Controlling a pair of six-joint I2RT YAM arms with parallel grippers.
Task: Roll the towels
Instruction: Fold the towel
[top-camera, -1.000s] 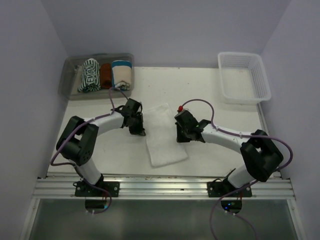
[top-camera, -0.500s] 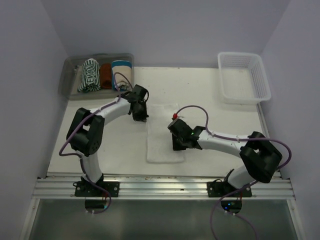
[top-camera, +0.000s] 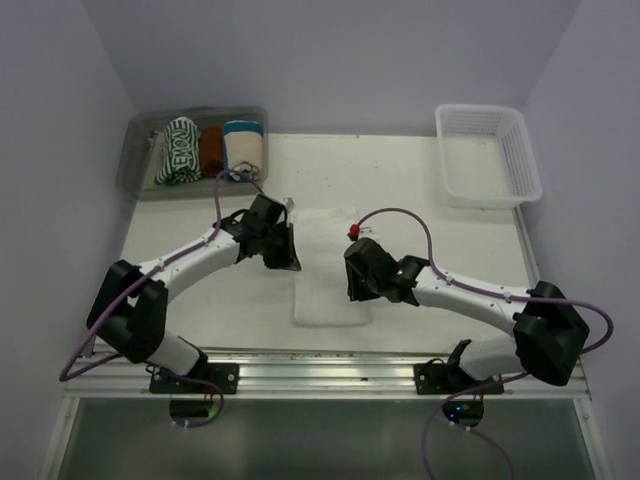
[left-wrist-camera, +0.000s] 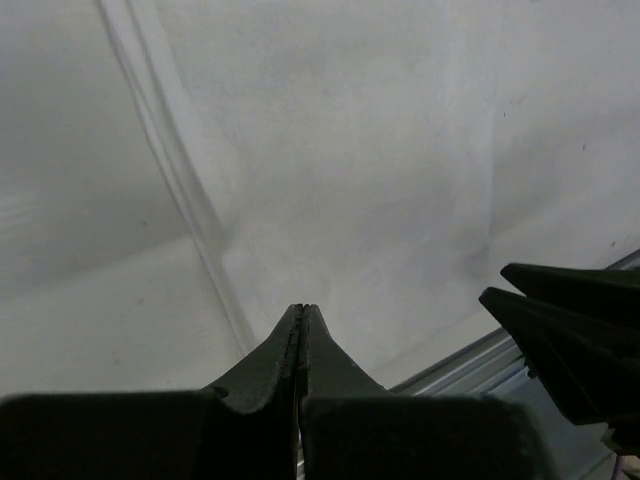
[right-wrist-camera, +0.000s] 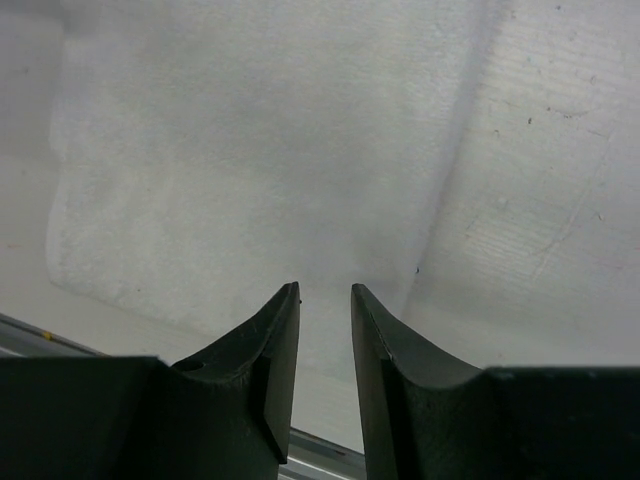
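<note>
The plain white towel (top-camera: 325, 270) lies flat in the middle of the table, between my two arms. The green-and-white striped towel (top-camera: 179, 150) sits rolled in the clear bin at the back left. My left gripper (top-camera: 284, 255) is shut with nothing in it, just above the white towel's left edge; the left wrist view shows its closed tips (left-wrist-camera: 301, 309) over the cloth (left-wrist-camera: 350, 150). My right gripper (top-camera: 356, 290) hovers at the towel's right edge. Its jaws (right-wrist-camera: 325, 290) stand a little apart, nothing between them, over the white towel (right-wrist-camera: 250, 150).
The clear bin (top-camera: 140, 175) also holds a rust-brown roll (top-camera: 211, 150) and a cream roll with a teal band (top-camera: 243, 147). A white mesh basket (top-camera: 487, 155) stands at the back right. An aluminium rail (top-camera: 330, 375) runs along the table's near edge.
The towel went from skewed to square with the table. My left gripper swung to the towel's far-left corner, then back along its left edge. The right jaws parted a little.
</note>
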